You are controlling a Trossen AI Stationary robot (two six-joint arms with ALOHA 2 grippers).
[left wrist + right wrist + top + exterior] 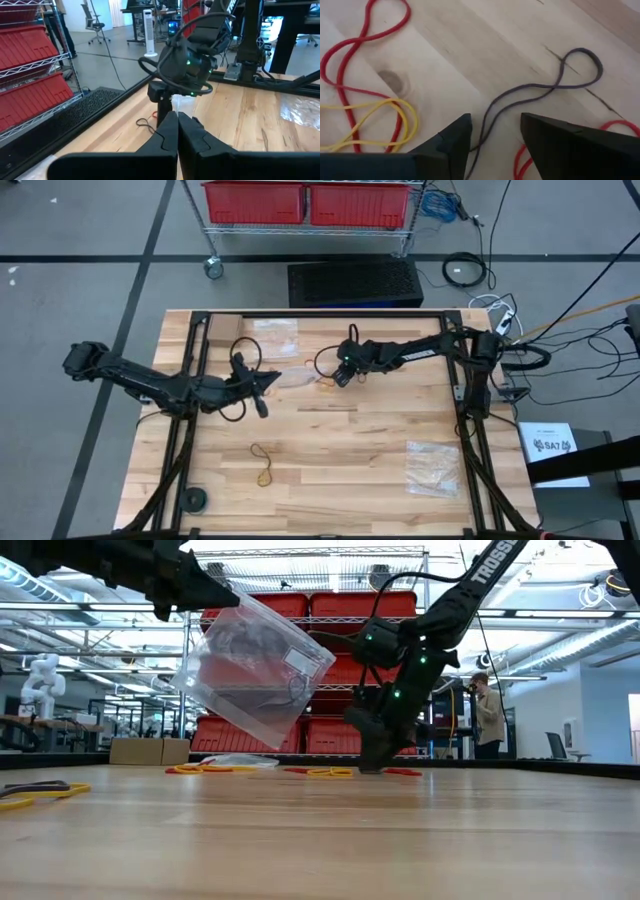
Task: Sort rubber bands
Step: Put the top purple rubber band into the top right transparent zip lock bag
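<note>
Right gripper stands low over the table with fingers apart astride a dark rubber band, thin, limp and light, best pinched on the strand between them; farther off, the left gripper, pinched tight, holds a clear bag aloft.

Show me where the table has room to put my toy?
Bare wood lies between the tan bands and the flat plastic bag. It's crowded mid-table, where the right gripper works among rubber bands beside the left gripper's bag.
</note>
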